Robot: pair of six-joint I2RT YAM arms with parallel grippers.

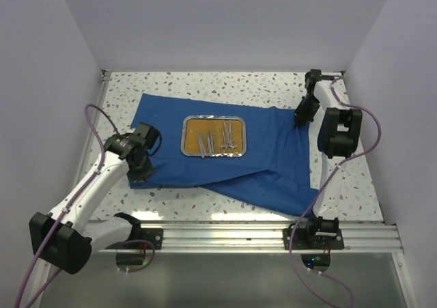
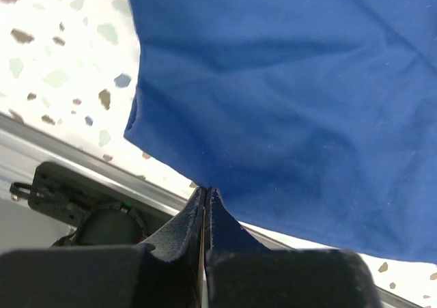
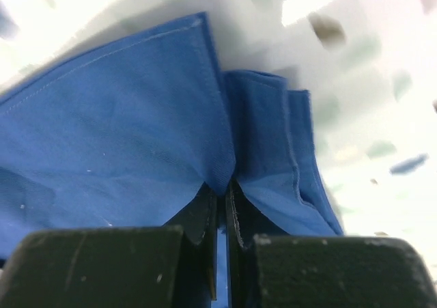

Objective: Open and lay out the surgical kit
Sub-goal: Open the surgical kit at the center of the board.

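Observation:
The royal-blue cloth wrap (image 1: pixel 273 164) lies opened out on the speckled table. The small steel tray (image 1: pixel 184 136) with an orange-brown floor sits on its middle, with several thin silver instruments (image 1: pixel 217 141) inside. My left gripper (image 1: pixel 141 176) is at the cloth's near-left corner. In the left wrist view its jaws (image 2: pixel 207 193) are pressed together on the cloth's (image 2: pixel 287 103) edge. My right gripper (image 1: pixel 300 119) is at the cloth's far-right edge. In the right wrist view it (image 3: pixel 222 188) pinches a fold of the cloth (image 3: pixel 123 130).
An aluminium rail (image 1: pixel 259 236) runs along the table's near edge and also shows in the left wrist view (image 2: pixel 82 164). A cloth flap (image 1: pixel 300 202) reaches toward the near right by the rail. Grey walls close in the sides and back.

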